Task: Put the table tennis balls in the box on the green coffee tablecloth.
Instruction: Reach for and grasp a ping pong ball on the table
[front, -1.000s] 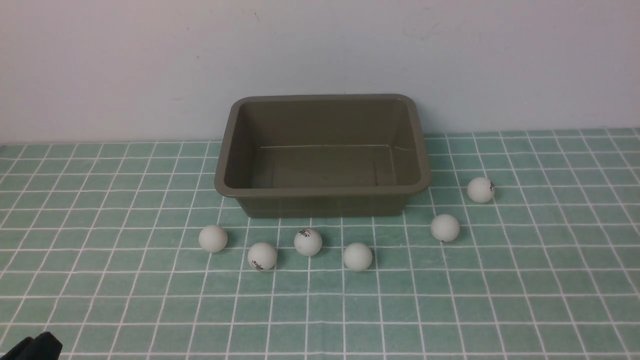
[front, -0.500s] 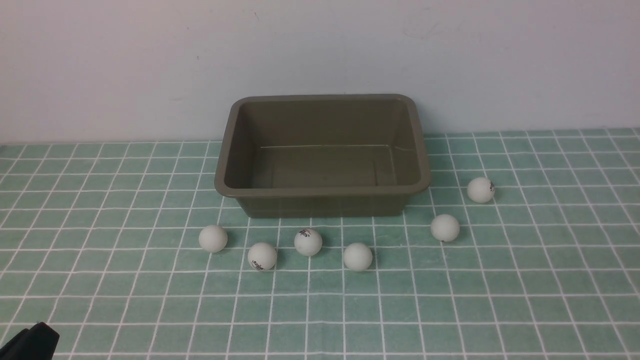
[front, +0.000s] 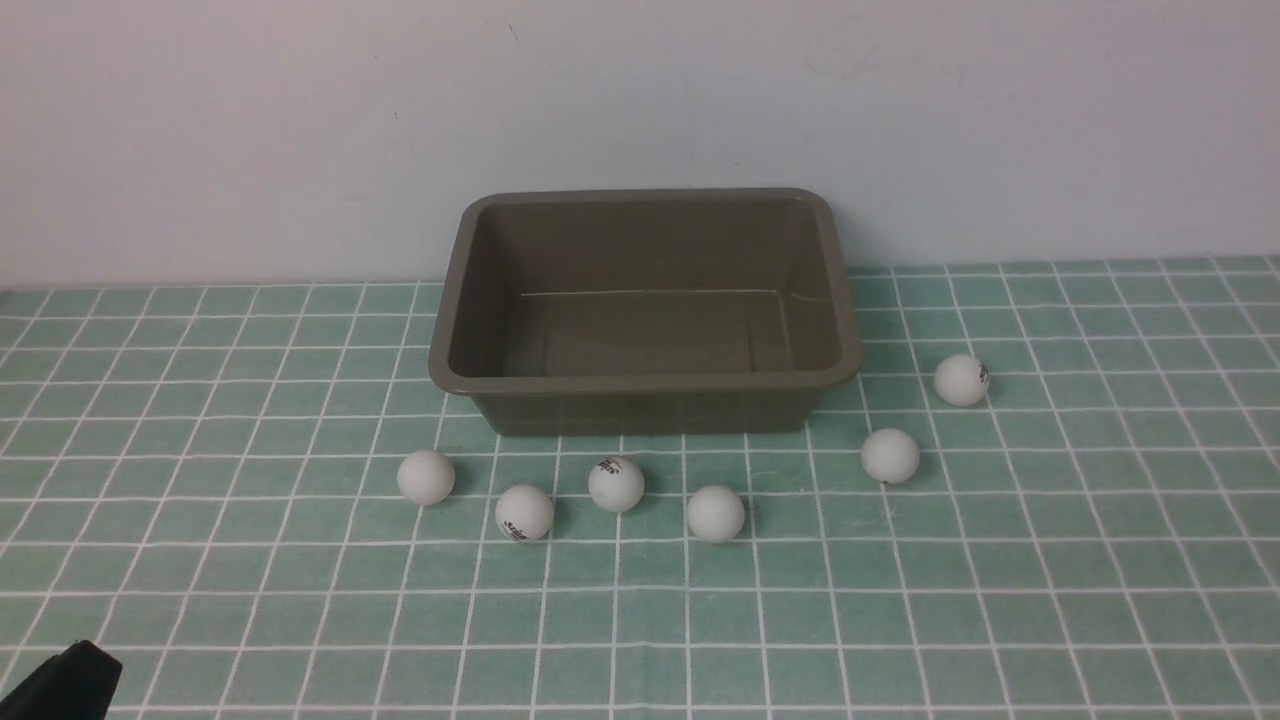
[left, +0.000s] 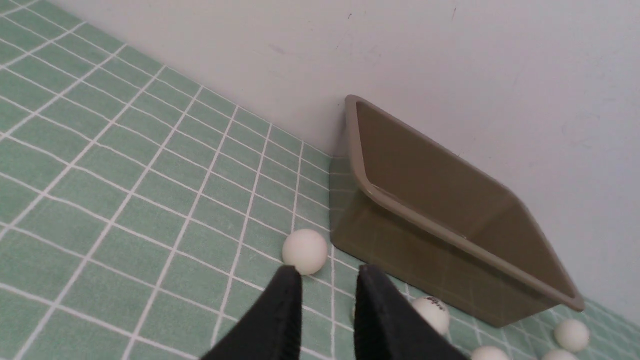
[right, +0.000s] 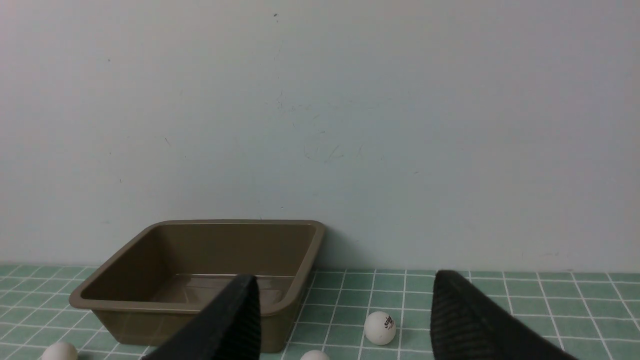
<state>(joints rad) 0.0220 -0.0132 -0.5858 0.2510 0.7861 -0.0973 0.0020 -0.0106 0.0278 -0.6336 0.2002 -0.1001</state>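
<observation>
The box (front: 645, 382) sits on the green coffee tablecloth (front: 300, 600), pushed back close to the pale wall (front: 300, 120), and it is empty. All six table tennis balls (front: 716, 514) lie on the cloth outside the box, none touching another. Four make a bumpy row just in front of the box's near side. The left end ball (front: 426, 477) is plain white. Next to it are two balls with small black print on them, then another plain one. The fifth ball (front: 890, 456) lies near the box's front right corner. The far right ball (front: 962, 380) lies beside the box's right side and has a small black mark too. The left gripper (left: 327, 272) shows only as a black bit in the bottom left corner of the front view, well apart from the balls. From its own camera, its two black fingers (left: 287, 310) are pulled in close together. Just a thin strip of cloth shows between them, and they hold nothing. They point toward the left end ball and the box's left corner. The right gripper (right: 346, 280) shows up only in its own camera. Its jaws stand wide apart with nothing between them. It faces the box and the balls on the right from a little way off.
</observation>
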